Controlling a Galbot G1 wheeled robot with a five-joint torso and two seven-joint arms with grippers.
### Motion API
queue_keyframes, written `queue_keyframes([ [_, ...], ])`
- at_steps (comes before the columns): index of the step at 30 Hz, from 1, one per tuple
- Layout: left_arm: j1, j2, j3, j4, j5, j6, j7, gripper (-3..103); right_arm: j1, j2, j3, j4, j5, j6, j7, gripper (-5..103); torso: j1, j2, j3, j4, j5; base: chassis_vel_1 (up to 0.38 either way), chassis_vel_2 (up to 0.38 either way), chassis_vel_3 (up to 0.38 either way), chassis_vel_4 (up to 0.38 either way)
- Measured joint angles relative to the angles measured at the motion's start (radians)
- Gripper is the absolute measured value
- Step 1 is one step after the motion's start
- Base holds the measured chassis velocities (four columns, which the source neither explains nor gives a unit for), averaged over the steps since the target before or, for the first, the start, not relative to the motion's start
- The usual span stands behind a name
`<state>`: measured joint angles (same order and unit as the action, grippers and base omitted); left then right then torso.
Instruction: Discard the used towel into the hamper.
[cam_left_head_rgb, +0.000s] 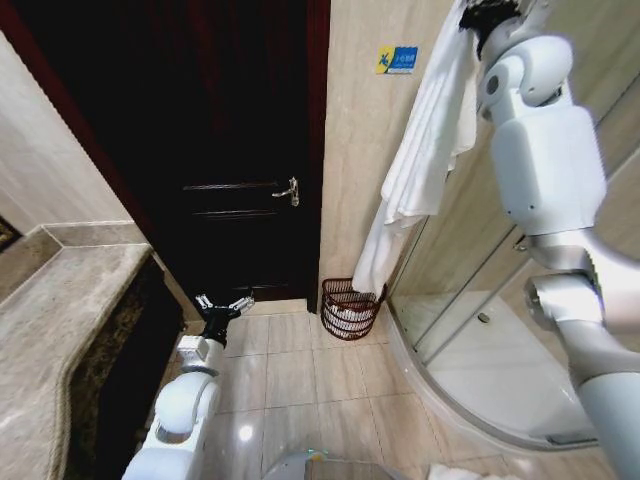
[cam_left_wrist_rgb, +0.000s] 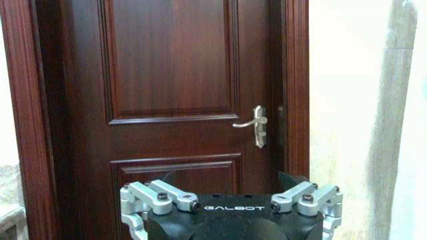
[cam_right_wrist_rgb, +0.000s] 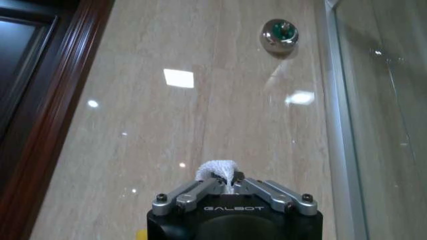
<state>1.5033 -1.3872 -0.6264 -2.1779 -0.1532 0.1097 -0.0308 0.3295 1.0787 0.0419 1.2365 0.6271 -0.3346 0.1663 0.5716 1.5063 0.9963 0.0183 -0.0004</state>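
At the far left runs one stone counter (cam_left_head_rgb: 60, 330); beside it the left gripper (cam_left_head_rgb: 224, 304) hangs low over the tiled floor (cam_left_head_rgb: 300, 380), its fingers spread apart and holding nothing, facing the one dark wooden door (cam_left_head_rgb: 215, 150) with its single lever handle (cam_left_head_rgb: 289, 190). Next comes the one hamper (cam_left_head_rgb: 349, 308) — standing on the floor at the foot of the beige wall (cam_left_head_rgb: 360, 130), near the door frame. Above it hangs one white towel (cam_left_head_rgb: 425, 160), its lower end just over the hamper's rim. The right gripper (cam_right_wrist_rgb: 227, 186) is raised high — clenched on a tuft of the towel's top. Rightmost stands one glass shower enclosure (cam_left_head_rgb: 470, 300).
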Motion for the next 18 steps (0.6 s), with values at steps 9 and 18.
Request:
queue_keyframes([
  [9, 0.0, 0.0, 0.0, 0.0, 0.0, 0.0, 0.0, 100, -0.011, -0.028, 0.01, 0.011, 0.003, 0.002, -0.006, 2, 0.0, 0.0, 0.0, -0.0003, 0.0003, 0.0, 0.0, 0.0, 0.0],
  [18, 0.0, 0.0, 0.0, 0.0, 0.0, 0.0, 0.0, 100, -0.007, -0.025, -0.004, 0.015, 0.013, 0.001, -0.004, 2, 0.0, 0.0, 0.0, -0.0001, 0.0004, 0.0, 0.0, 0.0, 0.0],
])
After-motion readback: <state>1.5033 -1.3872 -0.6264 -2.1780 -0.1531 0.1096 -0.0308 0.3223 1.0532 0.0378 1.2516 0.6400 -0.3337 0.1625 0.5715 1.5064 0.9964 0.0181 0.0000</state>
